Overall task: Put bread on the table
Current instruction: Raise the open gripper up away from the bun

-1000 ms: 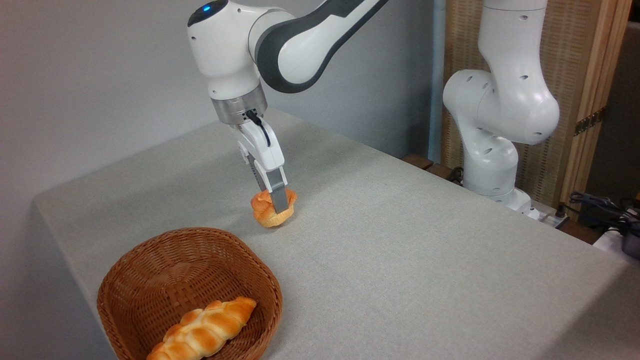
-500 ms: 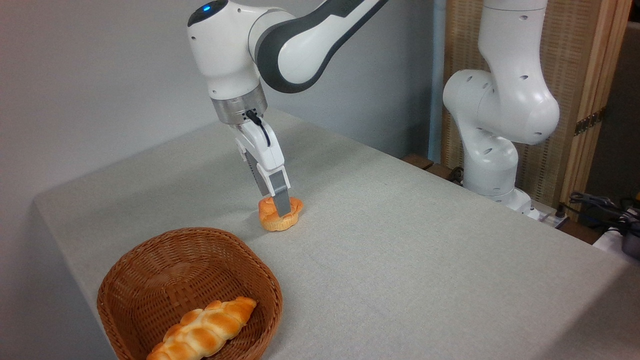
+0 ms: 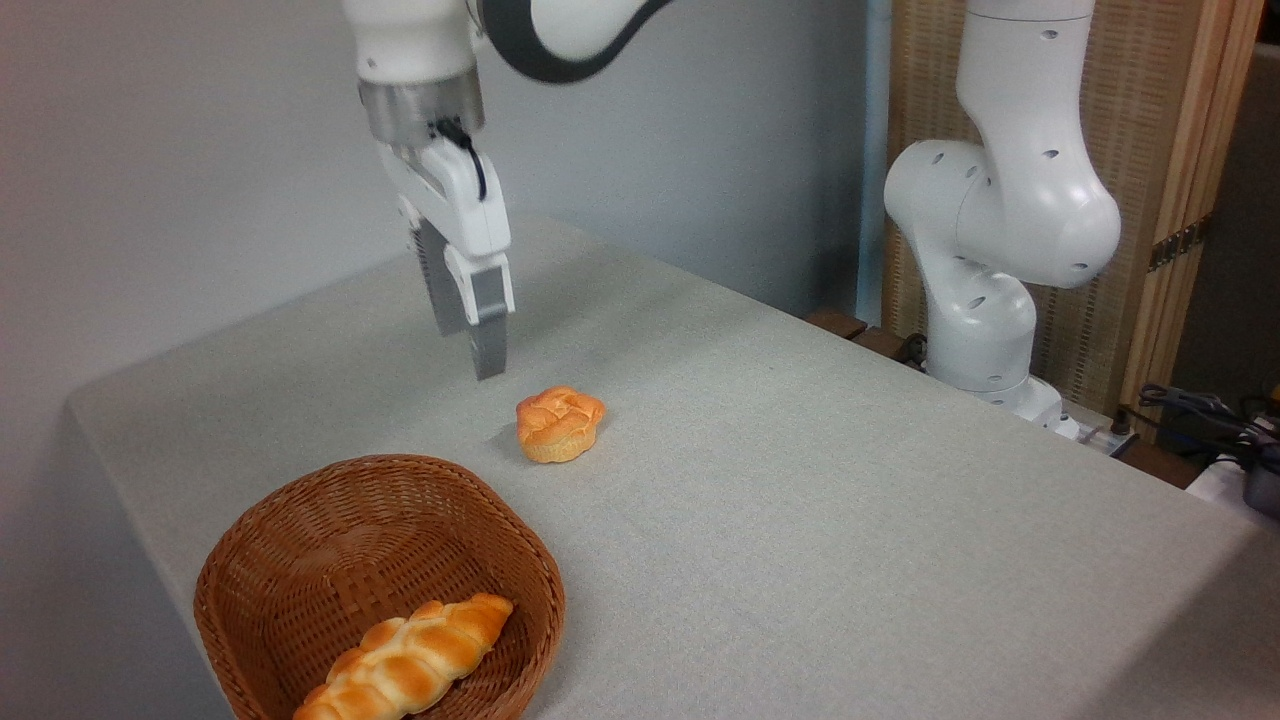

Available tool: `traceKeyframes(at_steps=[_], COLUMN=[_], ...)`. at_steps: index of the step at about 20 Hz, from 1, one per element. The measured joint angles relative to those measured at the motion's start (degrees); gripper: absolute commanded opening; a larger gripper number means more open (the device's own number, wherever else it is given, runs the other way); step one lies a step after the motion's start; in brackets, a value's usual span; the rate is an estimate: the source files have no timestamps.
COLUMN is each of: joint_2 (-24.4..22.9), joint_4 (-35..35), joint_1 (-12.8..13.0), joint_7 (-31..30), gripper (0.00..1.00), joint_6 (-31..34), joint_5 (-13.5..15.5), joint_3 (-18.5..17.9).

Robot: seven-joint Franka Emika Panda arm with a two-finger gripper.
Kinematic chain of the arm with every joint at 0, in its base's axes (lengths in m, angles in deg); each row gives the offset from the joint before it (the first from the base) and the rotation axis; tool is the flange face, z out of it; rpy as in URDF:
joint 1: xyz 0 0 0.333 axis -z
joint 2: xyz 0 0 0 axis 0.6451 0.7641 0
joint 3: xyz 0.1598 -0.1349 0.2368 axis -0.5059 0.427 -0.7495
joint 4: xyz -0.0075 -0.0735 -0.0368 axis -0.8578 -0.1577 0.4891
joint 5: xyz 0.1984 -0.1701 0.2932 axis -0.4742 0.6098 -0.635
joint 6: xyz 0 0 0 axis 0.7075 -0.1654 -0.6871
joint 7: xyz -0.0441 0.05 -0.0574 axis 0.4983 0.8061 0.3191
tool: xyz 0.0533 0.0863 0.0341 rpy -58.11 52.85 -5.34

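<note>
The bread (image 3: 559,424), a small golden-orange bun with a knotted top, lies by itself on the grey-beige cloth of the table (image 3: 800,520), just behind the basket. My gripper (image 3: 468,352) hangs above and to the left of it, clear of the bun. Its fingers (image 3: 489,345) point down and stand apart, with nothing between them.
A brown wicker basket (image 3: 300,500) sits at the front left corner with a long braided loaf (image 3: 405,660) inside. The arm's white base (image 3: 985,300) stands past the table's far right edge, with dark cables (image 3: 1200,410) further right. A grey wall runs behind.
The gripper set the bun down on the cloth, let go of it, then rose and shifted left. The bun stays where it was released.
</note>
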Motion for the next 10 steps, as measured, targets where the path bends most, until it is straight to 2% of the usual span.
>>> traceKeyframes(at_steps=[6, 10], joint_2=[3.9, 6.7], joint_4=[13.0, 18.5], joint_1=[-5.8, -6.5], joint_7=[0.0, 0.0], gripper=[1.0, 1.0], joint_6=[8.2, 12.5], joint_5=[-0.1, -0.1], joint_3=[-0.9, -3.8])
